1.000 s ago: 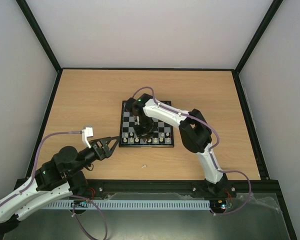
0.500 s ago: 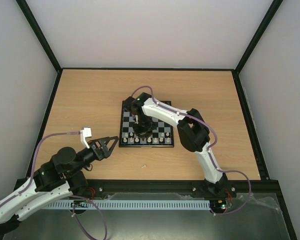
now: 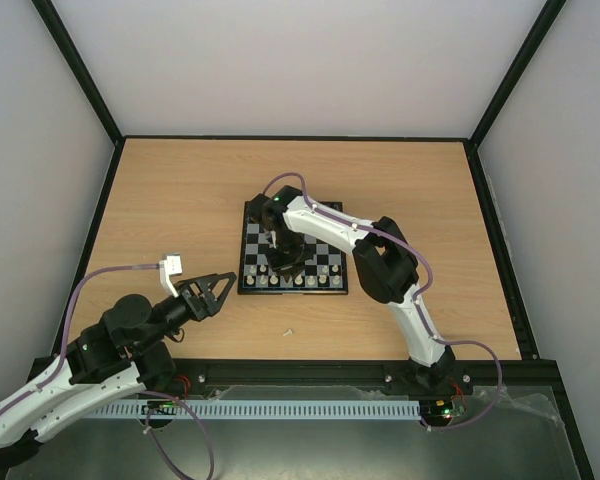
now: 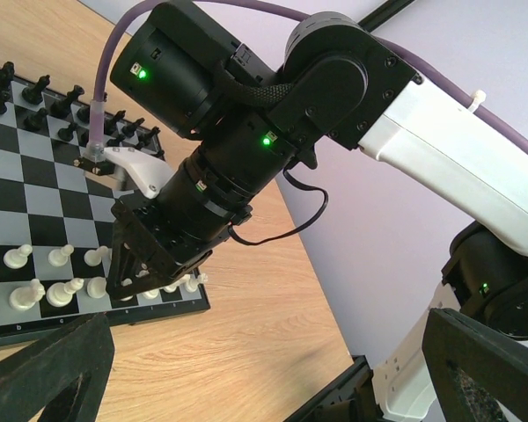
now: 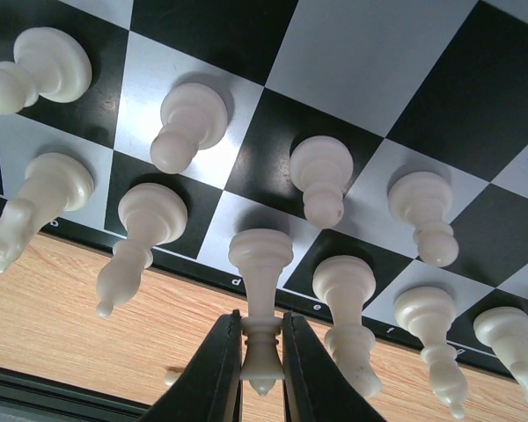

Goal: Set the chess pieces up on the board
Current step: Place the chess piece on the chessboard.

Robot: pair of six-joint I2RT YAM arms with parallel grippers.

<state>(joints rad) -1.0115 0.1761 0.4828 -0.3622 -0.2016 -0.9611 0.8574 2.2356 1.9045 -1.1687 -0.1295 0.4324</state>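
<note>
The board [image 3: 326, 253] lies mid-table, with white chess pieces [image 3: 296, 281] in its two near rows. My right gripper [image 3: 280, 266] reaches down over those rows. In the right wrist view it [image 5: 262, 356] is shut on the neck of a tall white chess piece [image 5: 260, 264]. That piece's base sits at the light near-row square marked d on the board [image 5: 370, 61]. Neighbouring white pieces [image 5: 345, 290] stand close on both sides. My left gripper [image 3: 218, 291] is open and empty, hovering left of the board's near corner.
Black pieces [image 4: 35, 92] fill the board's far rows. One tiny white piece [image 3: 288, 331] lies on the wooden table near the front edge. The right arm [image 4: 246, 149] spans the board's near right side. Black frame rails [image 3: 300, 372] border the table.
The right wrist has edged slightly left over the board's near rows with the piece still gripped. The left arm has barely moved.
</note>
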